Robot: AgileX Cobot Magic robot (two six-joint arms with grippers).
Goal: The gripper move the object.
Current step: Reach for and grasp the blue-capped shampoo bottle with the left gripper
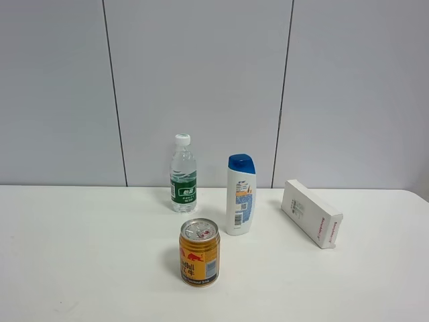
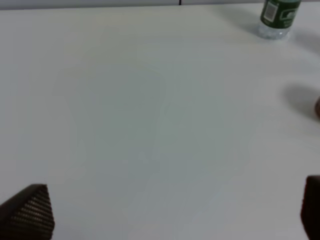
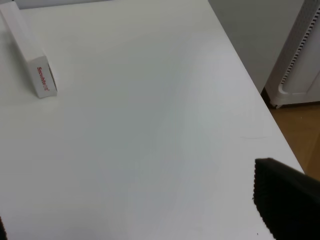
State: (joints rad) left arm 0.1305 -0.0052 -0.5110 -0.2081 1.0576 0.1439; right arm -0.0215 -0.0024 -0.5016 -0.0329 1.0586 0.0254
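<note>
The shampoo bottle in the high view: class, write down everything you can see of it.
The shampoo bottle is white, glossy-looking plastic with a rounded blue cap and a blue-orange label carrying a barcode. It stands upright, cap shut, on the white table, between the water bottle and the white box, touching neither. Only the table touches it.

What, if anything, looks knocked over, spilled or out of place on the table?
Nothing stands out. The shampoo bottle, water bottle and gold can stand upright, the white box lies at an angle, and no spill shows on the table.
</note>
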